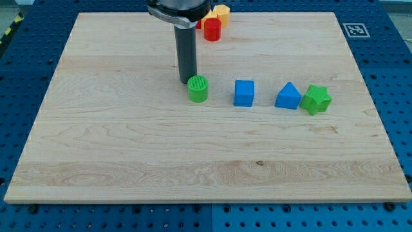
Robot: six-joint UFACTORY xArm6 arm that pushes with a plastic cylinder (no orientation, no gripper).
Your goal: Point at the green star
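Note:
The green star (316, 99) lies on the wooden board at the view's right, touching the right side of a blue triangular block (288, 96). My tip (187, 81) is down on the board far to the left of the star, just up and left of a green cylinder (198, 89) and close to touching it. A blue cube (244, 93) sits between the green cylinder and the blue triangular block.
A red cylinder (212, 29) and a yellow block (222, 13) sit at the view's top edge of the board (129, 148), partly behind the arm. A blue perforated table surrounds the board. A marker tag (354, 29) sits at the top right.

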